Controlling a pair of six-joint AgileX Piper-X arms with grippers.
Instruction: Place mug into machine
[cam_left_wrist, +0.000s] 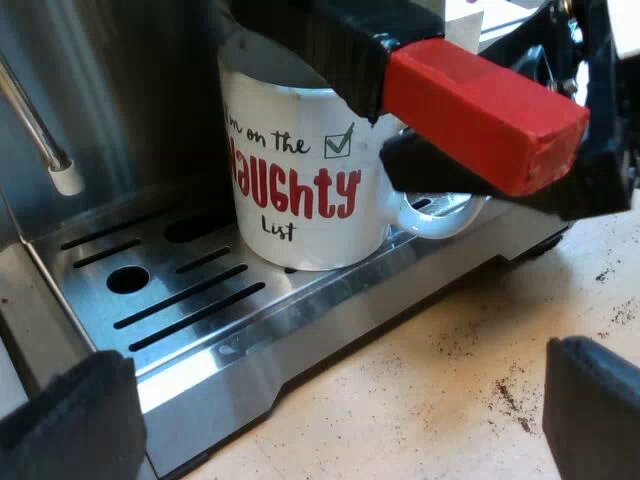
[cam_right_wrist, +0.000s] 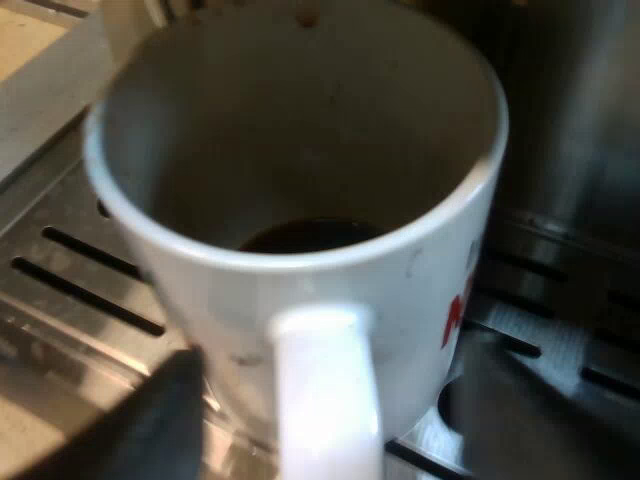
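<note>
A white mug (cam_left_wrist: 300, 190) printed "I'm on the NAUGHTY List" stands upright on the machine's slotted metal drip tray (cam_left_wrist: 170, 300). Above it, the holder's dark handle with its red end (cam_left_wrist: 480, 110) sticks out from the machine's front. My right gripper (cam_right_wrist: 340, 420) straddles the mug's handle (cam_right_wrist: 325, 390), open, with a gap on each side; its black fingers (cam_left_wrist: 440, 168) show at the handle. The mug's bottom (cam_right_wrist: 310, 235) looks dark. My left gripper (cam_left_wrist: 330, 410) hovers open over the table before the tray, holding nothing.
A steam wand (cam_left_wrist: 45, 145) with a white tip hangs over the tray near the mug. Coffee grounds (cam_left_wrist: 510, 395) are scattered on the light wooden table beside the tray's edge.
</note>
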